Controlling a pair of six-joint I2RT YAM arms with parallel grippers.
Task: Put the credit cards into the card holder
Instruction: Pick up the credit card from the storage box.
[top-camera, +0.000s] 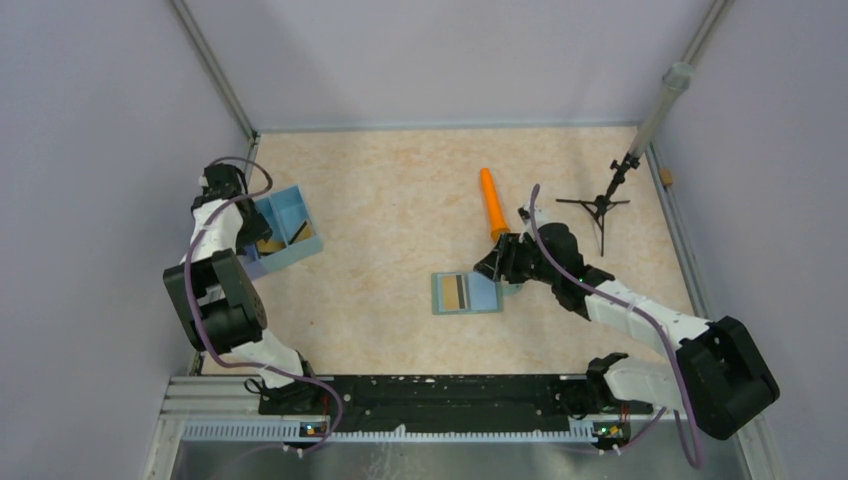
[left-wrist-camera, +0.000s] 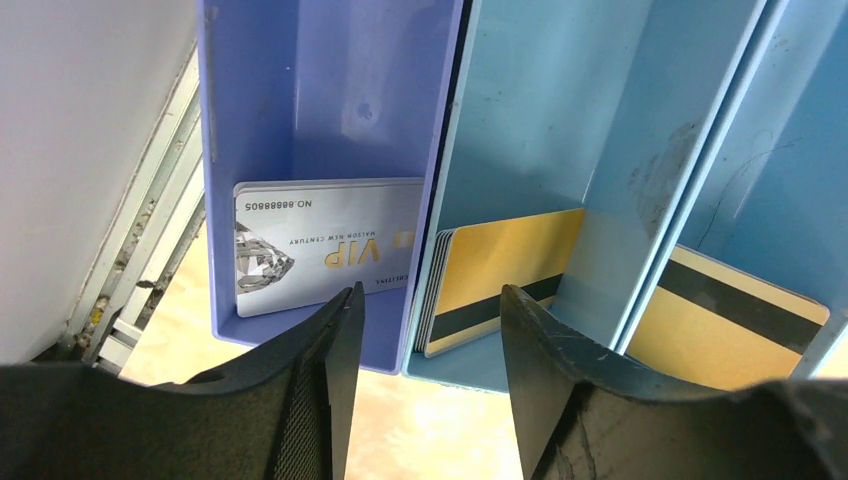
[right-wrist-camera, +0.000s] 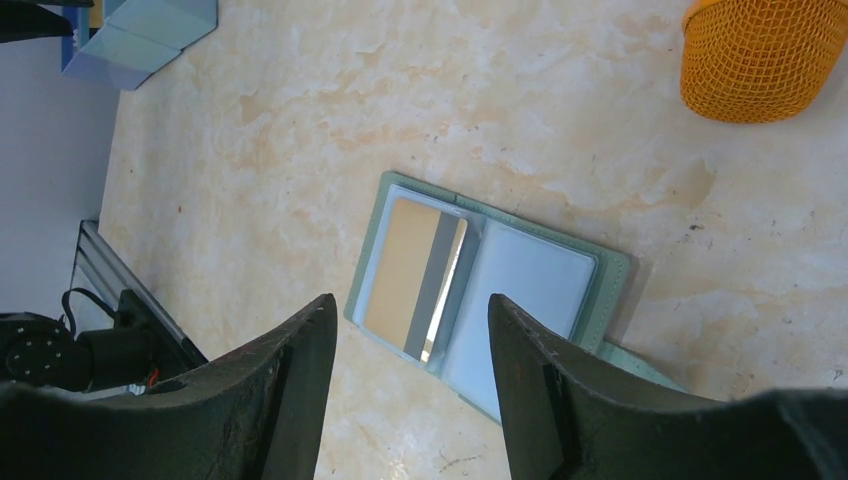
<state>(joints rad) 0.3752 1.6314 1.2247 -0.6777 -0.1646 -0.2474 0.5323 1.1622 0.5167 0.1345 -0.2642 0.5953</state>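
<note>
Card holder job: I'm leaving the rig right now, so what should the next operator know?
Left end effector: open, empty, at the blue tray.
Right end effector: open, empty, above the card holder, which lies opened on the table.
Done: first gold card lies on one page; fully slotted or not, unclear.
Left to do: the stack of gold cards in the tray's middle compartment and the single gold card in the compartment beside it. A silver VIP card lies in the other end compartment.
</note>
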